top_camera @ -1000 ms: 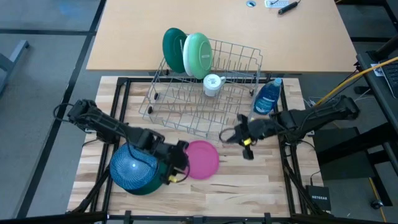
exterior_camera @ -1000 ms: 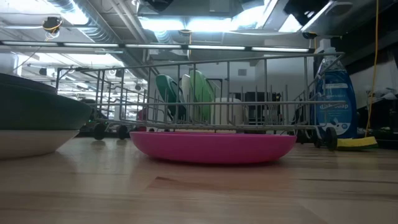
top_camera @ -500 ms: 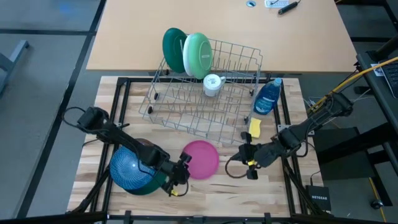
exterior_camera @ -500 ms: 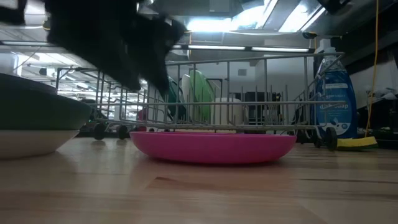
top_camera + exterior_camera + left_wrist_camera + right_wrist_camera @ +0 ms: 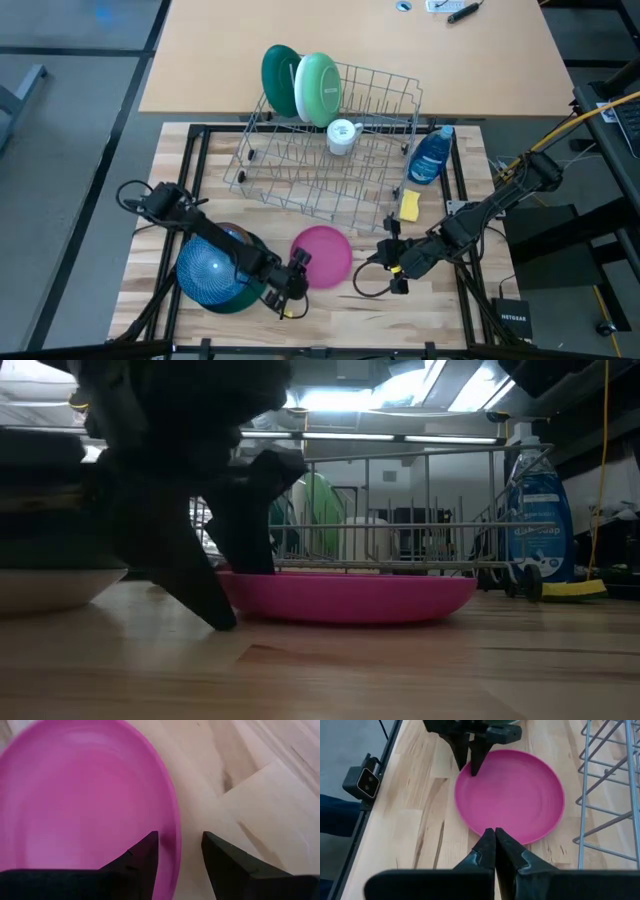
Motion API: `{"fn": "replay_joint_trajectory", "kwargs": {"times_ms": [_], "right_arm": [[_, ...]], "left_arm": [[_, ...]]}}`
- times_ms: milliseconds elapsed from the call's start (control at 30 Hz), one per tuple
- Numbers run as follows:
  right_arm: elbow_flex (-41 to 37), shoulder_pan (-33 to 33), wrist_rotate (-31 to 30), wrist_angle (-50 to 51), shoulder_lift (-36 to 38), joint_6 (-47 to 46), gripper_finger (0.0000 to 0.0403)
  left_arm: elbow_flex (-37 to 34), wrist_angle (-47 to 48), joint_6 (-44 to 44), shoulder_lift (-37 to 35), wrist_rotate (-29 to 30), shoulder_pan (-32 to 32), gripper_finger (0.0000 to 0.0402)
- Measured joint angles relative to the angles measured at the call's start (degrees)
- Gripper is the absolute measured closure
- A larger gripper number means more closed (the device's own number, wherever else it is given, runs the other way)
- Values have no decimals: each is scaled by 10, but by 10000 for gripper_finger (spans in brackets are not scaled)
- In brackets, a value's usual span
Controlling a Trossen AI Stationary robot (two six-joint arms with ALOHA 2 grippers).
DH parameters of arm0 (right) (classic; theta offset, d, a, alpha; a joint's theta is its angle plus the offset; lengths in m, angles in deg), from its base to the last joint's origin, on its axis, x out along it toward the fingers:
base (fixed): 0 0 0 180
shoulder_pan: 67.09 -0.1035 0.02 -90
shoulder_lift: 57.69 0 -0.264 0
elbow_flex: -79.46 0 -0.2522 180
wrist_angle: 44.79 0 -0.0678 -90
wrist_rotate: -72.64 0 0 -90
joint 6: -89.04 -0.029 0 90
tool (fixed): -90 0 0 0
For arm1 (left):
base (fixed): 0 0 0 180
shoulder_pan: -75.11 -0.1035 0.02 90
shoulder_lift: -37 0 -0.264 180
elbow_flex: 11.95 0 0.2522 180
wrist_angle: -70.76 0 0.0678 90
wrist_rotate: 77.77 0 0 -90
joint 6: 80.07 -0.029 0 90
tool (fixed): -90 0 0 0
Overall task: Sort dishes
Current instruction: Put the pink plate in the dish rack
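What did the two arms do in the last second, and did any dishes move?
The left gripper dropped to the pink plate, open fingers straddling its rim. The right gripper, shut, swung from beside the rack to the plate's other side. Nothing grasped. Plates, bowls, soap bottle stayed put.

Left gripper (image 5: pixel 298 272) low, fingers (image 5: pixel 140 860) parted; right gripper (image 5: pixel 384 257) higher up facing it, fingers pressed together
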Motion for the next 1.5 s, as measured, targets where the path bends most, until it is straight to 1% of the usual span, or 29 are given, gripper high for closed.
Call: {"fn": "replay_joint_trajectory", "kwargs": {"times_ms": [100,167,300,367,400,567,700,833,1100,1300,1500], "right_arm": [[0,0,-1,-2,0,0,402],[0,0,-1,-6,0,0,402],[0,0,-2,-23,0,5,402],[0,0,-2,-29,0,6,402],[0,0,-2,-31,0,6,402],[0,0,-25,-34,3,6,402],[0,0,-64,-34,23,21,402],[0,0,-103,-34,66,53,402],[0,0,-184,-33,178,137,402],[0,0,-229,-32,250,201,402],[0,0,-262,-27,301,263,402]], "left_arm": [[0,-1,-17,2,17,1,266],[0,-1,-23,2,18,0,284],[0,-1,-9,2,25,-1,346],[1,-1,11,2,35,-1,380],[5,1,26,2,34,-1,389],[18,-25,105,-1,25,0,391],[45,-47,150,-15,-16,1,396],[83,-60,193,-18,-69,1,398],[167,-67,290,-20,-152,-16,399],[203,-134,366,-20,-198,-39,400],[219,-235,494,-20,-216,-79,400]]}}
